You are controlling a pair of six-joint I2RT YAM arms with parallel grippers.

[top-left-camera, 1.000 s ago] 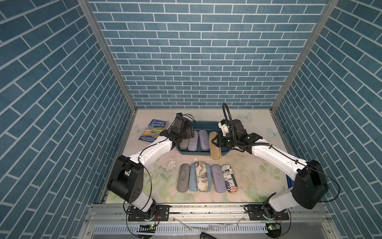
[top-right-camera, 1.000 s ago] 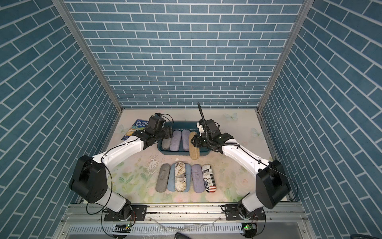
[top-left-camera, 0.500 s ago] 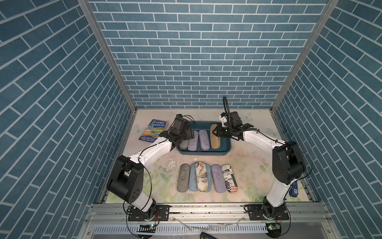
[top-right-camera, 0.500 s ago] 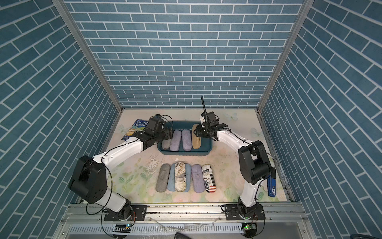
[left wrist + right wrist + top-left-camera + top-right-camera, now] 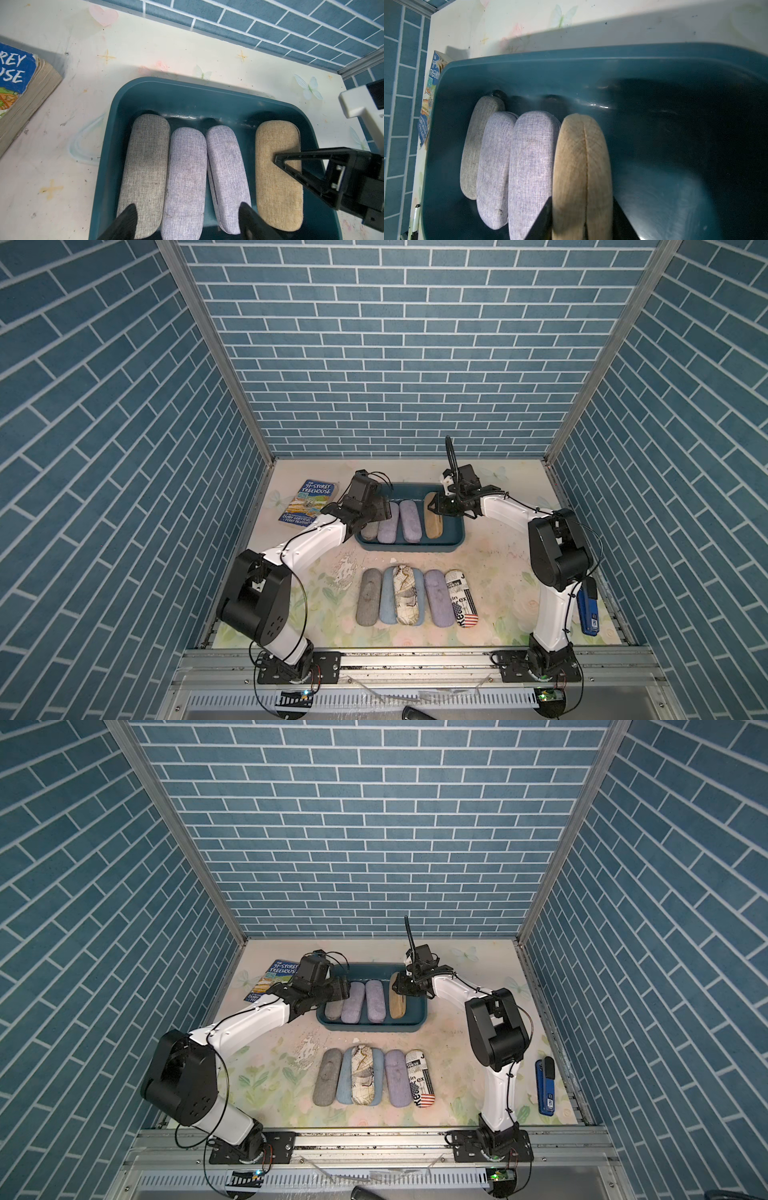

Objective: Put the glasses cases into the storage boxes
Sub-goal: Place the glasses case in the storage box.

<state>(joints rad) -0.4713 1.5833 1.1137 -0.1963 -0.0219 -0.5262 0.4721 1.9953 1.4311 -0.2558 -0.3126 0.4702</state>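
Change: tan fabric oblong glasses case [image 5: 433, 515], a second ago hanging tilted over front rim of shallow dark teal plastic tub [image 5: 409, 548], now down inside tub; small gap between it and nearest of two lilac fabric cases [image 5: 187, 176], grey fabric case [image 5: 145, 162] beyond them; fourth case delivered, release pending, I judge; row of remaining cases [image 5: 405, 593] on table in front of tub.

Right gripper [image 5: 582, 220] fingers clamped on tan case's sides; left gripper [image 5: 187, 220] fingers apart, over near ends of grey and lilac cases, holding nothing.
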